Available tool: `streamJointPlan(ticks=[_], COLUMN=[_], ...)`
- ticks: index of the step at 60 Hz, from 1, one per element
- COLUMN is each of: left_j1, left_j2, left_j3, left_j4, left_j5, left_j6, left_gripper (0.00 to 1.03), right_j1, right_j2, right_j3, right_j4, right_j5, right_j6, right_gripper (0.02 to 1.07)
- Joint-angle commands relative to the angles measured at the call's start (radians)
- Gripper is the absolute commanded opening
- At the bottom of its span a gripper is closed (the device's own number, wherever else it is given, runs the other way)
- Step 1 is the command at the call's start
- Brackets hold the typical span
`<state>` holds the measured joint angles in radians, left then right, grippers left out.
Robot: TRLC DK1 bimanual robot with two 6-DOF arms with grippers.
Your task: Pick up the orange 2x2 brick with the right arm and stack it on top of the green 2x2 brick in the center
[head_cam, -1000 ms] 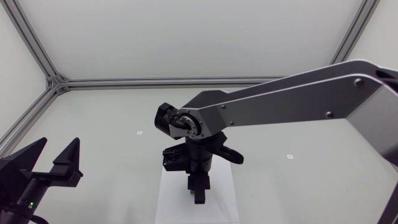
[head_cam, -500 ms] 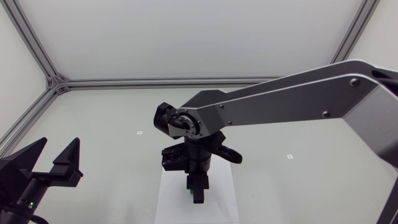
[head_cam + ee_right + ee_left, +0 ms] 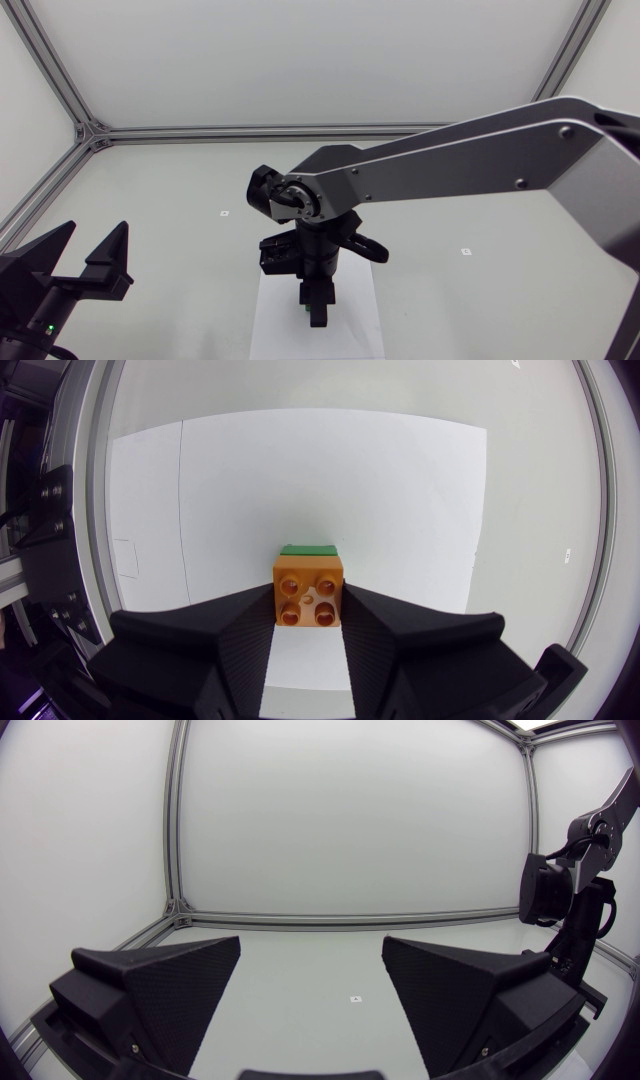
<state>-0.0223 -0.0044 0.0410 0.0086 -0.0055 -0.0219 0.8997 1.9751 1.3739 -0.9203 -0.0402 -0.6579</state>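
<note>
Left side: the left gripper (image 3: 93, 238) is parked low at the table's (image 3: 180, 200) near left edge, well apart from the work. Its fingers are spread wide with nothing between them. They are matte black wedges with a finely pebbled face, broad at the base and tapering to blunt points.

Centre: a white sheet of paper (image 3: 272, 322) lies flat on the pale, smooth table. The right arm (image 3: 450, 165), with silver-grey links and black joints, reaches over from the right and points its gripper straight down over the sheet.

Right wrist view: the right gripper (image 3: 309, 600) is clamped on the orange brick (image 3: 309, 592), one finger pressed against each side. The brick is glossy hard plastic, square, with four round studs facing the camera. Just past its far edge shows a thin strip of the green brick (image 3: 307, 549), with the same square outline and the rest covered.

Progress (judgement):
- The pick-up is done.
- The orange brick is carried to the centre and lined up over the green one.
- I cannot tell whether the two are touching or fully seated.

Left to do: press down until the studs lock, let go, and lift the arm clear.
</note>
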Motion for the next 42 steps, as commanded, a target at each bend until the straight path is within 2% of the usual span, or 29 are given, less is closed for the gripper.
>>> streamJointPlan(ticks=[1, 42], left_j1=[0.002, 0.002], left_j2=[-0.008, -0.008], left_j3=[-0.041, -0.041], left_j4=[-0.015, -0.015], left_j5=[0.004, 0.004], left_j6=[0.013, 0.013], left_gripper=[0.99, 0.99], right_j1=[0.004, -0.025], right_j2=[0.034, 0.11], right_j3=[0.001, -0.012], right_j4=[-0.018, -0.037], right_j5=[-0.003, 0.0], right_j6=[0.009, 0.006], right_gripper=[0.08, 0.08])
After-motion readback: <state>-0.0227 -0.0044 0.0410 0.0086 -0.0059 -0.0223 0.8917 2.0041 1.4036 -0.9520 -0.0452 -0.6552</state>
